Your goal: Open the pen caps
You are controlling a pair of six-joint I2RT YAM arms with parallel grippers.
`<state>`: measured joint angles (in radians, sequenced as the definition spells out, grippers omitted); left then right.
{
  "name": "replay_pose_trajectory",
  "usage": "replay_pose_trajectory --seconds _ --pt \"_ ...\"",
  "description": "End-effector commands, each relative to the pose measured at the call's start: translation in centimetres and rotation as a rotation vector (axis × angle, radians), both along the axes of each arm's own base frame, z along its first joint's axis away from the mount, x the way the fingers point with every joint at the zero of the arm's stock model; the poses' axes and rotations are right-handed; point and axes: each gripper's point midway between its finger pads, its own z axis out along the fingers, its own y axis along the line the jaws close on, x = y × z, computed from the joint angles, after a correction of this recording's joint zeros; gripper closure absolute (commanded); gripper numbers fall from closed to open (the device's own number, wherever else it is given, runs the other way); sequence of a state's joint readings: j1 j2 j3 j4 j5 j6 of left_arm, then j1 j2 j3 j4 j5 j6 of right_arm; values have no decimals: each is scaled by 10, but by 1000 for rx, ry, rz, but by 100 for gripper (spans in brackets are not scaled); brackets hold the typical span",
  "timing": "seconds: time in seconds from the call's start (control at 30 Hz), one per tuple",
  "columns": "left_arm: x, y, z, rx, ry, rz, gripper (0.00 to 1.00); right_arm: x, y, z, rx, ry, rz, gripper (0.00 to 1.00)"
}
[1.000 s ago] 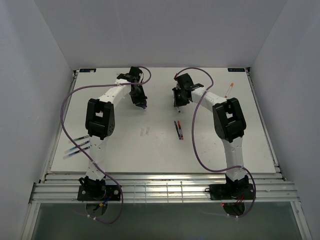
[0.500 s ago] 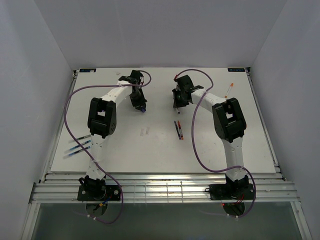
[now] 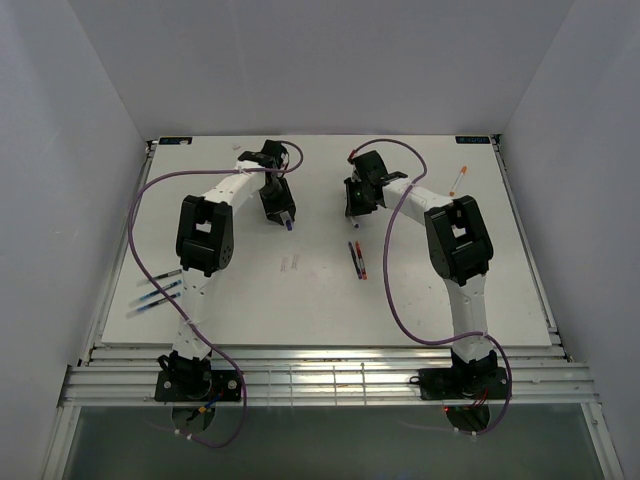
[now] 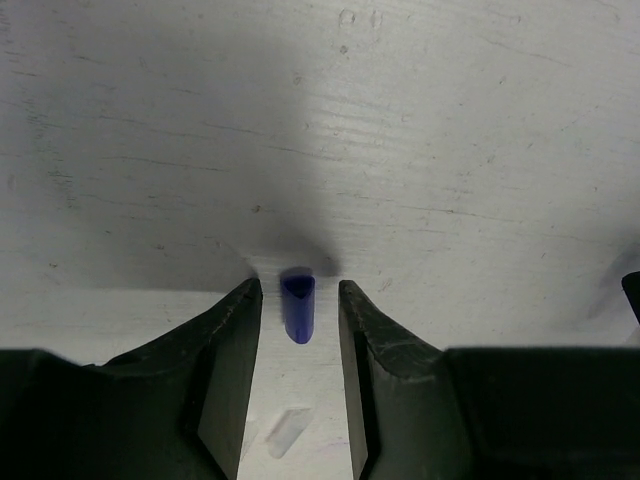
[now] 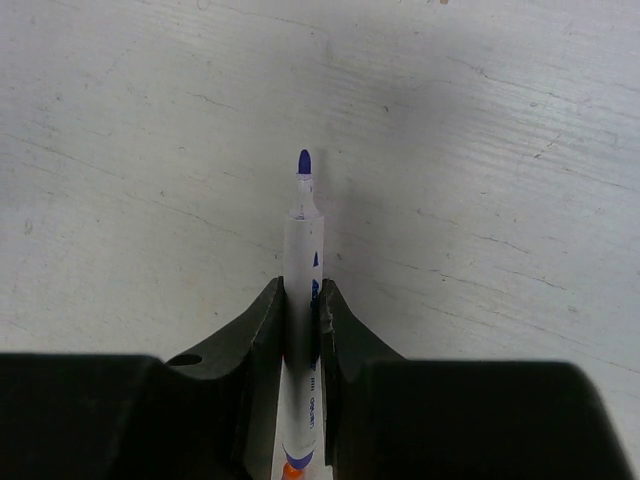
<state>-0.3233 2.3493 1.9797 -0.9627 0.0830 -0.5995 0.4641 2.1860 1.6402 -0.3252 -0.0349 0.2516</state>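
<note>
A small blue cap (image 4: 297, 305) lies on the white table between the fingertips of my left gripper (image 4: 300, 284). The jaws stand apart and neither touches the cap. In the top view the left gripper (image 3: 282, 213) is at the back left of centre, with the blue cap (image 3: 290, 226) at its tip. My right gripper (image 5: 302, 286) is shut on a white pen barrel (image 5: 303, 235) whose bare blue tip points away from me. In the top view the right gripper (image 3: 357, 207) is at the back centre. No red or orange cap shows on its own.
Two pens (image 3: 357, 258), one blue and one red, lie side by side mid-table. An orange pen (image 3: 458, 180) lies at the back right. Several pens (image 3: 155, 294) lie at the left edge. Small clear pieces (image 3: 290, 263) lie in front of the left gripper, and one also shows in the left wrist view (image 4: 285, 432).
My left gripper has moved a little toward the near side with the blue cap at its tip. The right arm has hardly moved.
</note>
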Motion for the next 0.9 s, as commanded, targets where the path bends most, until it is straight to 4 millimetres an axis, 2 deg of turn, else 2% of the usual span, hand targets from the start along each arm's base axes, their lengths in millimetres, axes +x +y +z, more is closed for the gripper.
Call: replay_pose_trajectory --seconds 0.0,0.2,0.4,0.57,0.67,0.7,0.77,0.8,0.87 --pt "2 6 1 31 -3 13 52 17 7 27 46 -70 3 92" --pt "5 7 13 19 -23 25 45 20 5 17 45 -49 -3 92" --pt "13 9 45 -24 -79 57 42 22 6 5 34 -21 1 91" --pt "19 9 89 -76 -156 89 41 16 5 -4 35 10 4 87" --pt "16 3 109 -125 -176 92 41 9 5 -10 29 31 9 85" --pt "16 1 125 -151 -207 88 41 8 3 -10 28 32 7 84" --pt "8 -3 137 -183 -214 73 41 2 0 -13 16 41 4 81" --pt "3 -3 154 -203 -244 67 41 1 -2 -13 13 43 2 80" --pt "-10 -7 166 -242 -243 43 41 -3 -3 -12 11 52 10 76"
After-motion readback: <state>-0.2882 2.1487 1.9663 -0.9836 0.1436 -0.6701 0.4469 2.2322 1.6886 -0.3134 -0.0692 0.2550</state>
